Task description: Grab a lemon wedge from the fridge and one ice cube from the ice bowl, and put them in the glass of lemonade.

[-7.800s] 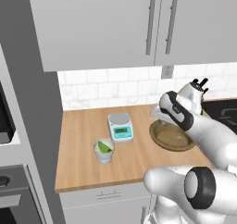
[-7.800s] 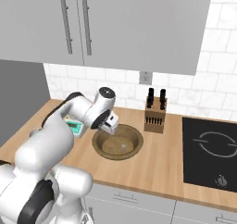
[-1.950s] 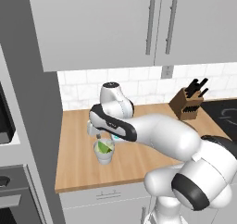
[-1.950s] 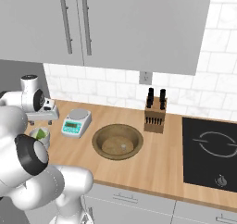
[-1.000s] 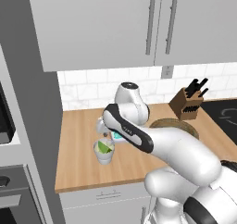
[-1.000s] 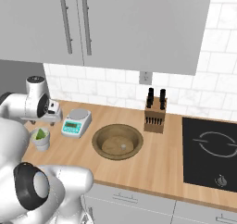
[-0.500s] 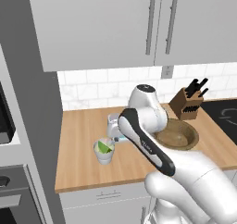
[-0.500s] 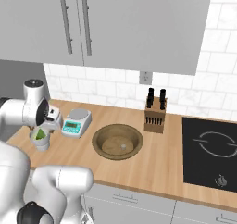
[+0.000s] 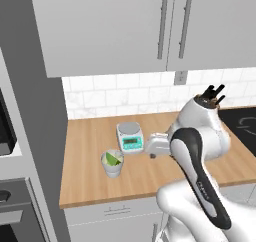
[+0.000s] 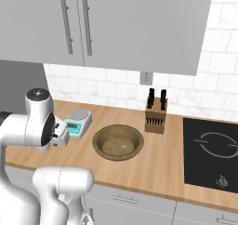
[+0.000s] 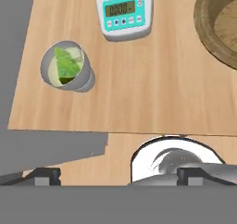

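Premises are a domestic kitchen, rendered. Evidence: grey wall cupboards (image 10: pixel 116 26) with vertical bar handles above a white tiled backsplash (image 10: pixel 186 96); a wooden surface (image 10: pixel 162 166) over grey base drawers; a black induction hob (image 10: pixel 211 154) set into it; a knife block (image 10: pixel 155 115) against the wall; a white-and-teal kitchen scale (image 9: pixel 130 137); a built-in oven column (image 9: pixel 15 186) at the left in the left base view.

We see arm swung back right from glass (image 9: pixel 113 162), gripper (image 9: pixel 156 145) now above bare counter (image 9: pixel 90 136) beside scale (image 9: pixel 130 136); jaws wide, as before. Wedge (image 9: pixel 112 159) now in glass.
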You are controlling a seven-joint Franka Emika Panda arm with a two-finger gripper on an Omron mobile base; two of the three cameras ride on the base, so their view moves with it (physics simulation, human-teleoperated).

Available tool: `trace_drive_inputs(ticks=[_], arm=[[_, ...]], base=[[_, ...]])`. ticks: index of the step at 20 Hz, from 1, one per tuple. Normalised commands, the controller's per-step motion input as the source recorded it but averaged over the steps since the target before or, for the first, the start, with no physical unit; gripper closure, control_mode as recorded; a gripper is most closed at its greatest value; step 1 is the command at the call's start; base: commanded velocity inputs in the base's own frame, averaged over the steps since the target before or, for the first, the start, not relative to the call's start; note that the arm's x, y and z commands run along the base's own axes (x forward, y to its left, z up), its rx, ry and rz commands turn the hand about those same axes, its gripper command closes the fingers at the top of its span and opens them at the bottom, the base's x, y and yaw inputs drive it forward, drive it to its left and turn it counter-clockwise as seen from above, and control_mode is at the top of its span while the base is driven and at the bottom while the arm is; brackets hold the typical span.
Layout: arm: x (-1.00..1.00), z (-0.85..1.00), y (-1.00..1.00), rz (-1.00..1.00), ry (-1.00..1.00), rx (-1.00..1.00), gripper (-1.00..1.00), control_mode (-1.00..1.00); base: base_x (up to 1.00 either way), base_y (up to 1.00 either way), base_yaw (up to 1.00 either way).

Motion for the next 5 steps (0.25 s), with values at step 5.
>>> trace_drive_inputs(ticks=[5], arm=[[-0.23,0.54,-0.48,-0.18,-0.15,0.13,-1.00,-1.00]], base=[[0.00,0.00,0.00]])
